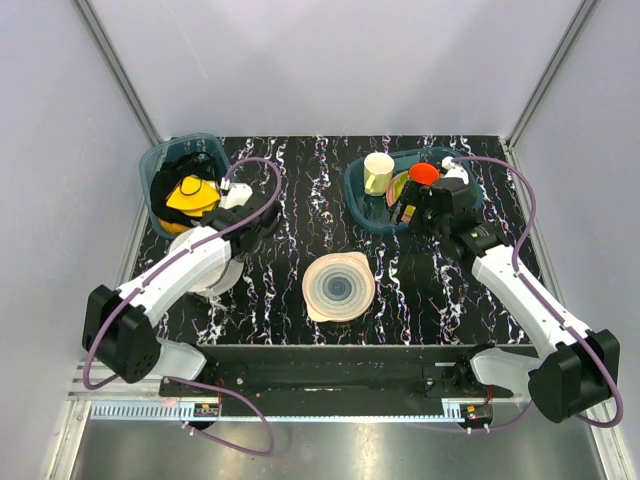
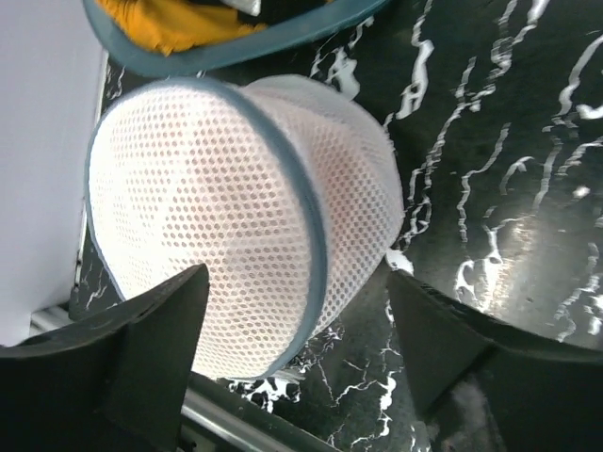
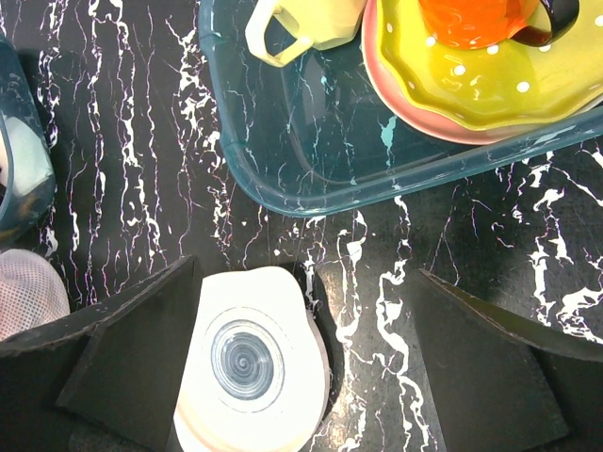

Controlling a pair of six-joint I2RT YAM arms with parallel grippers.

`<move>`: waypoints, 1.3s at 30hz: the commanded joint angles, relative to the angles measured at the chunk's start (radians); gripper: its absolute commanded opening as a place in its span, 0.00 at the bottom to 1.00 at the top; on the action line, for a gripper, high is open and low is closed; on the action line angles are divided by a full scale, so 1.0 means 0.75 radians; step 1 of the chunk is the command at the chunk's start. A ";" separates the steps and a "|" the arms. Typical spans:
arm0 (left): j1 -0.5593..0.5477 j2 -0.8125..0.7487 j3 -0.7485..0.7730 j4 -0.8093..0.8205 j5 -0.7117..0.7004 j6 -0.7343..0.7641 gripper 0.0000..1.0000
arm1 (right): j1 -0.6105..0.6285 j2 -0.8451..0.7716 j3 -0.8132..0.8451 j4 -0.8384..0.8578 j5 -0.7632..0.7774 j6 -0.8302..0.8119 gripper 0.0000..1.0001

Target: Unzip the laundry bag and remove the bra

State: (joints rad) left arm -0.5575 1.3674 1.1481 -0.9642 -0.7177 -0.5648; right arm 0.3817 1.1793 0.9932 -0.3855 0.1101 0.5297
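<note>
Marbled table (image 1: 290,200): left gripper (image 2: 297,278) wide near laundry bag (image 2: 236,217); right gripper (image 3: 309,268) wide near plate (image 3: 250,358), bin (image 3: 283,184).

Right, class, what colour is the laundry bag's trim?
Blue-grey trim on the white laundry bag; clearest in left wrist view.

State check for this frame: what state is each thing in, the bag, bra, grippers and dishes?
laundry bag: domed, lying on the table, no opening visible.
bra: apparently inside the bag, a pinkish tint through the mesh.
left gripper: open, over the bag.
right gripper: open, holding nothing, above the right bin's front-left edge.
plate: flat on the table, bare.
yellow mug: upright in the right bin.
</note>
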 commanded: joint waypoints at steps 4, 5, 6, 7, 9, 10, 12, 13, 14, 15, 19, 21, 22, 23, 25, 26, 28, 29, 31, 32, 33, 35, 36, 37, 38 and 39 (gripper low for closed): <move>-0.001 0.128 -0.048 -0.052 -0.184 -0.128 0.44 | 0.009 0.011 0.017 0.074 -0.030 0.006 1.00; -0.001 0.140 -0.036 -0.060 -0.184 -0.137 0.35 | 0.009 0.007 0.015 0.074 -0.030 0.004 1.00; -0.005 0.152 -0.021 -0.072 -0.184 -0.145 0.22 | 0.011 0.005 0.015 0.072 -0.028 0.001 1.00; -0.009 0.153 0.015 -0.079 -0.182 -0.145 0.12 | 0.011 -0.002 0.011 0.074 -0.026 0.001 1.00; -0.034 0.138 0.064 -0.083 -0.158 -0.131 0.00 | 0.009 -0.006 0.005 0.074 -0.026 -0.003 1.00; -0.044 0.134 0.125 -0.079 -0.139 -0.120 0.00 | 0.009 -0.008 0.005 0.076 -0.024 -0.001 1.00; -0.058 0.134 0.189 -0.050 -0.028 -0.086 0.00 | 0.011 -0.002 0.003 0.078 -0.024 0.001 1.00; -0.060 0.140 0.216 -0.032 0.024 -0.075 0.00 | 0.011 -0.002 0.003 0.082 -0.032 0.003 1.00; -0.060 0.146 0.248 -0.001 0.075 -0.051 0.00 | 0.011 0.002 0.001 0.084 -0.034 0.006 1.00; -0.062 0.157 0.257 0.072 0.154 -0.041 0.00 | 0.011 0.009 0.001 0.086 -0.040 0.010 1.00; -0.060 0.271 0.332 0.183 0.165 -0.034 0.00 | 0.011 0.019 0.005 0.095 -0.073 0.012 1.00; -0.060 0.379 0.460 0.138 0.190 -0.032 0.01 | 0.011 0.013 0.007 0.089 -0.079 0.008 1.00; -0.060 0.408 0.496 0.132 0.206 -0.030 0.04 | 0.011 0.005 0.007 0.080 -0.071 0.004 1.00; -0.060 0.441 0.520 0.134 0.225 -0.026 0.10 | 0.011 0.000 0.003 0.080 -0.067 -0.001 1.00; -0.060 0.461 0.594 0.136 0.268 0.006 0.57 | 0.011 -0.018 -0.007 0.078 -0.059 -0.011 1.00; -0.060 0.467 0.619 0.126 0.272 0.023 0.73 | 0.011 -0.020 -0.007 0.074 -0.057 -0.013 1.00; -0.060 0.461 0.674 0.085 0.258 0.037 0.99 | 0.011 -0.022 -0.007 0.066 -0.053 -0.015 1.00; -0.060 0.447 0.684 0.073 0.251 0.043 0.99 | 0.011 -0.026 -0.007 0.066 -0.055 -0.015 1.00; -0.056 0.366 0.682 0.048 0.223 0.043 0.99 | 0.009 -0.026 -0.007 0.068 -0.059 -0.015 1.00; -0.050 0.325 0.668 0.046 0.215 0.031 0.99 | 0.011 -0.022 -0.009 0.068 -0.059 -0.013 1.00; -0.040 0.229 0.638 0.052 0.210 0.019 0.99 | 0.011 -0.022 -0.009 0.070 -0.061 -0.017 1.00; 0.015 0.135 0.521 0.060 0.245 -0.030 0.99 | 0.011 -0.016 -0.009 0.074 -0.065 -0.021 1.00; 0.040 0.029 0.470 0.077 0.270 -0.049 0.99 | 0.009 -0.016 -0.011 0.080 -0.075 -0.025 1.00; 0.068 -0.023 0.344 0.089 0.296 -0.071 0.99 | 0.011 -0.014 -0.011 0.086 -0.077 -0.027 1.00; 0.135 -0.084 0.282 0.126 0.379 -0.112 0.99 | 0.009 -0.008 -0.015 0.089 -0.083 -0.031 1.00; 0.170 -0.139 0.217 0.154 0.435 -0.136 0.99 | 0.011 -0.006 -0.013 0.097 -0.089 -0.031 1.00</move>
State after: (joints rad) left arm -0.5358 1.4315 1.4601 -0.8848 -0.5049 -0.5831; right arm 0.3817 1.1866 0.9863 -0.3599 0.0612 0.5259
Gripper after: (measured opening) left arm 0.985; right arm 0.994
